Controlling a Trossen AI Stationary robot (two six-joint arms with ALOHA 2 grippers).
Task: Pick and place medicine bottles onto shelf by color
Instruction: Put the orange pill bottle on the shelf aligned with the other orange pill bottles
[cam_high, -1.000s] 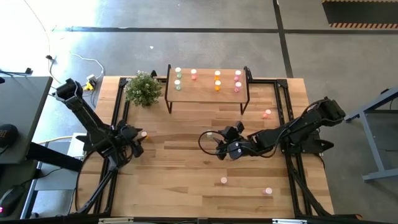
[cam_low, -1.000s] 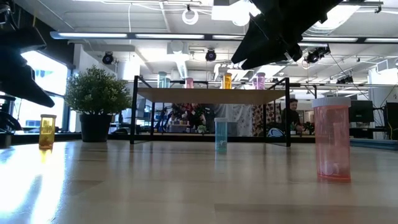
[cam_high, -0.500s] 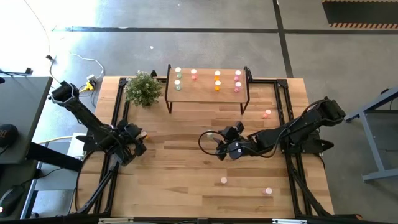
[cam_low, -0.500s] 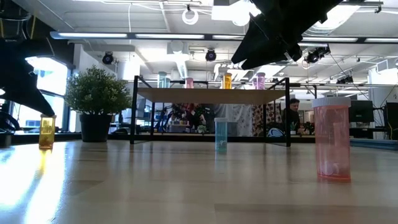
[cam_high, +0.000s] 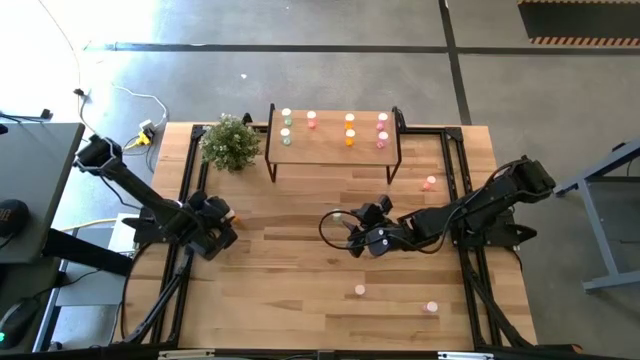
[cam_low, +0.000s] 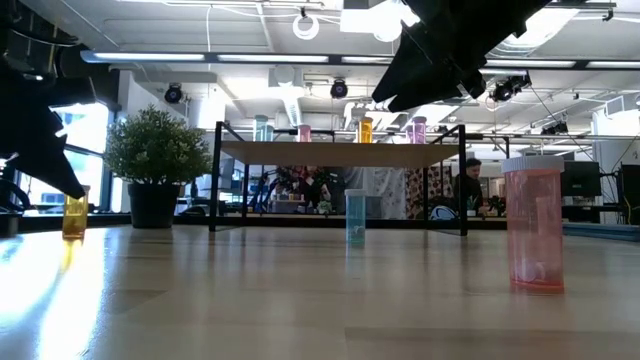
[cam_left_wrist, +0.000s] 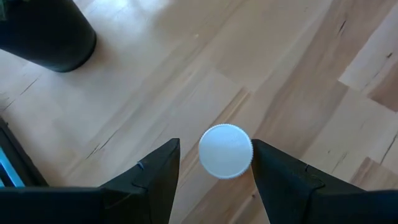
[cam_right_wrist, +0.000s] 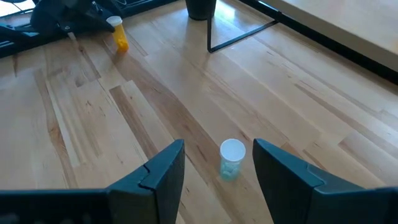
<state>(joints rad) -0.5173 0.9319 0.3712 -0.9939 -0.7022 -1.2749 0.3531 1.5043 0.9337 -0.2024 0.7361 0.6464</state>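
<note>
We see bright, even overhead light. In the low view, ceiling lamps (cam_low: 305, 27) and a window glare, silhouetting the arms; the near table (cam_low: 300, 310) blurs.

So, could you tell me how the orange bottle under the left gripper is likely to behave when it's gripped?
The orange bottle stands tall and narrow, so an off-centre touch could tip it. It's round, so once down it would probably roll. The left gripper is open astride its cap, which favours a centred squeeze.
</note>
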